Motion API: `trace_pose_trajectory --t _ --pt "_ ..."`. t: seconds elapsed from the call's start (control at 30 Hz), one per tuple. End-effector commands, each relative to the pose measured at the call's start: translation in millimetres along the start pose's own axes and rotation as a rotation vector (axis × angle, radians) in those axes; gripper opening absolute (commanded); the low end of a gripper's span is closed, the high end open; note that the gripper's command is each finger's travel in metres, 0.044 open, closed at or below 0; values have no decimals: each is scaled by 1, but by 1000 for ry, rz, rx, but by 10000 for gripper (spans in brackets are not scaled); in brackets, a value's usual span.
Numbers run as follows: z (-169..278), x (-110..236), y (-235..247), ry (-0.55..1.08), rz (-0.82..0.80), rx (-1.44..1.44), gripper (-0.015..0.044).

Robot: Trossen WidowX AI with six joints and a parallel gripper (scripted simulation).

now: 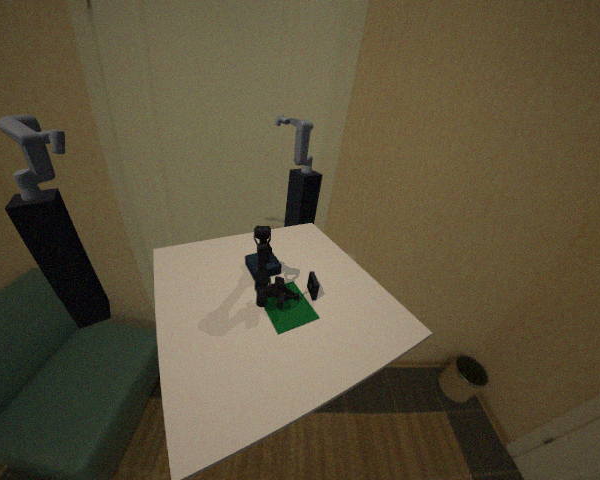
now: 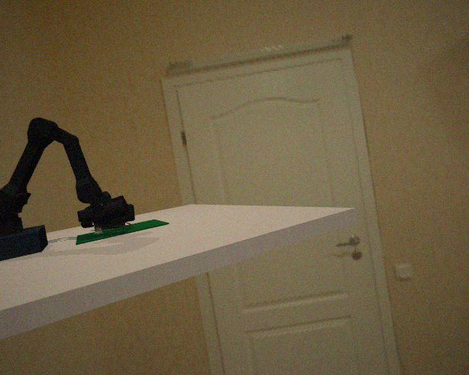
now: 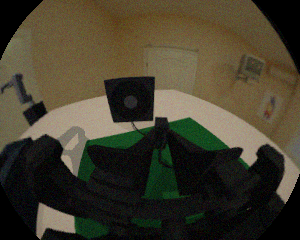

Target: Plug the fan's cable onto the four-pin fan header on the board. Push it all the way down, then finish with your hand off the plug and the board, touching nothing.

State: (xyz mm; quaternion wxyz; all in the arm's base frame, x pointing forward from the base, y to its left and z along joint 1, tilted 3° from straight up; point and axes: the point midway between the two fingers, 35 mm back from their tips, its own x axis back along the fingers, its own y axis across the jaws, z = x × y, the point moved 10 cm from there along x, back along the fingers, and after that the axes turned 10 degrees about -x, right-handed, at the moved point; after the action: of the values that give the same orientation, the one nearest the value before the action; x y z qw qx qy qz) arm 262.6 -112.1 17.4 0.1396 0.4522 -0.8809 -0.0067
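Over the green board (image 1: pixel 295 313), the gripper (image 2: pixel 98 228) clamps the plug (image 3: pixel 161 123); no writing legible.

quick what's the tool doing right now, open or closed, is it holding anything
Tool: closed on the fan cable's plug, low over the green board.
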Motion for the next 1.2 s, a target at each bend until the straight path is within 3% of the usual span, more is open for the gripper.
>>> trace_pose_trajectory --t 0.0,1.17 --pt "2 -1 -1 -6 0 9 0" --pt "15 -3 -3 0 0 0 0"
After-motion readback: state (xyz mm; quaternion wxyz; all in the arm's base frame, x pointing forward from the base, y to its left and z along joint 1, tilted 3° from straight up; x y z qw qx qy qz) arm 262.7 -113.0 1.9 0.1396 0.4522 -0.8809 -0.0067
